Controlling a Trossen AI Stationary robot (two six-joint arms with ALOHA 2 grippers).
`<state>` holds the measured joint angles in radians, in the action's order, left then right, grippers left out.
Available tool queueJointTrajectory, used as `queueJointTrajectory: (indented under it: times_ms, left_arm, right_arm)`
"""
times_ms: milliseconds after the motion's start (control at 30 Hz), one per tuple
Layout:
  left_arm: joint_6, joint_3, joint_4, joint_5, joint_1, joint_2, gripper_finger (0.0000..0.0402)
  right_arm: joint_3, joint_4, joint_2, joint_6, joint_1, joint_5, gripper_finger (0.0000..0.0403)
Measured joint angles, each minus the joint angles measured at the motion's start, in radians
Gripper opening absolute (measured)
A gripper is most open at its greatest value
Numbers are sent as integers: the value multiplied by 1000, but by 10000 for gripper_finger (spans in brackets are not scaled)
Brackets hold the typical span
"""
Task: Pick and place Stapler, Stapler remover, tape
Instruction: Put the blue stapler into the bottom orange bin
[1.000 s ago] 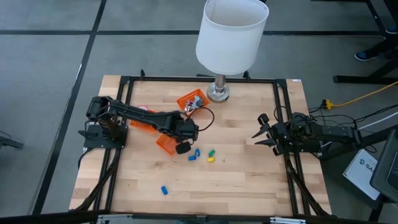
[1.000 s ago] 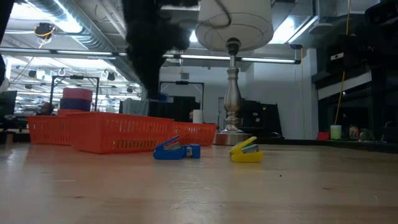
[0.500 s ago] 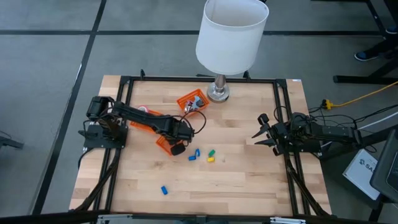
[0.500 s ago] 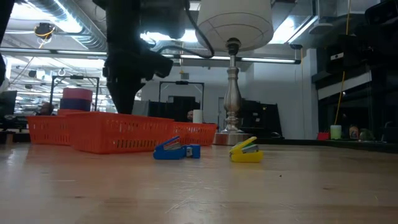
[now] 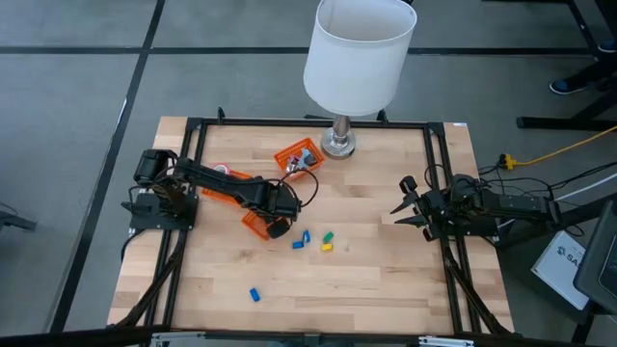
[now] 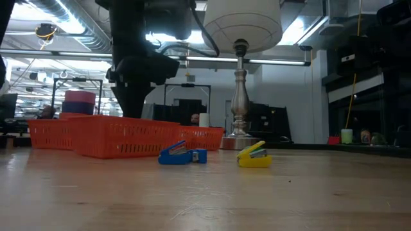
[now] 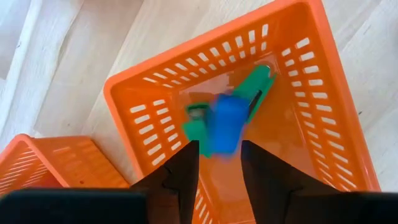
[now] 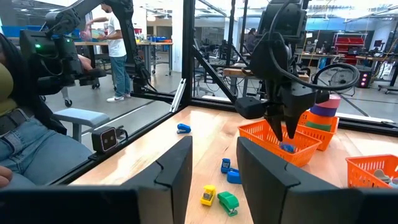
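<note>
left hand [image 7: 219, 163] over the orange basket [image 7: 311, 99], fingers apart, gripping nothing | blue stapler [image 7: 225, 124] blurred just past the fingertips, above a green stapler [image 7: 256, 90] lying in the basket | right hand [image 5: 403, 206] waits at the desk's [image 5: 386, 280] right edge, fingers apart | blue, green, yellow pieces on desk beside basket

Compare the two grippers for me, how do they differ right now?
The left gripper hangs over the orange basket, while the right gripper waits off at the table's right edge, over bare wood. The left gripper's open fingers have a blue piece dropping between them toward a green piece in the basket; the right gripper's fingers have nothing between them. Both are open and dark.
</note>
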<state>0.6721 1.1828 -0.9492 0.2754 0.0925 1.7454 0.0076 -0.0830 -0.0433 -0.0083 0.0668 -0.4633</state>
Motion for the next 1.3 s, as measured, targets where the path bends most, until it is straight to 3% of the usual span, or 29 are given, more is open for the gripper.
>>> queueJointTrajectory:
  times_ms: [267,567,1000,1300]
  left_arm:
    - [6,0,0,-5,0,0,136]
    - [-2,5,-9,-142,0,-1,137]
    - [-124,170,21,-176,50,-4,137]
    - [-336,174,194,-402,164,-1,137]
  right_arm:
    - [0,0,0,0,0,0,129]
    - [0,0,0,0,0,0,129]
    - [0,0,0,0,0,0,129]
    - [0,0,0,0,0,0,129]
